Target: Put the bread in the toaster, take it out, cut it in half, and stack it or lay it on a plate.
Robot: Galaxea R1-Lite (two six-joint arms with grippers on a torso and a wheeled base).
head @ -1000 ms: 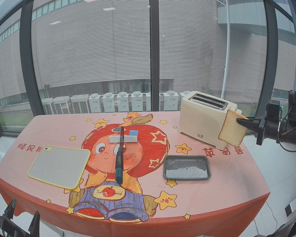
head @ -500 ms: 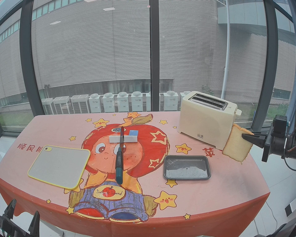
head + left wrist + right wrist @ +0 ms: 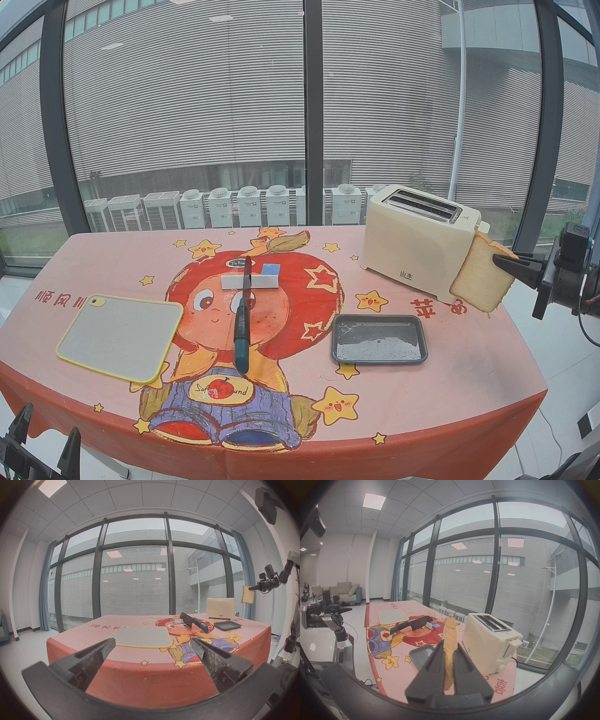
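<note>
Your right gripper [image 3: 502,258] is clamped on the bread slice [image 3: 480,275], holding it upright in the air just beside the toaster [image 3: 412,240] (lever end). Left gripper [image 3: 153,643] hangs low off the table's [image 3: 437,400] front, jaws spread, holding nothing.

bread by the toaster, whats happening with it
The right hand holds the bread slice in the air beside the toaster, whose slots are empty. The left hand is open, low before the table. The knife, cutting board and tray lie on the table.
</note>
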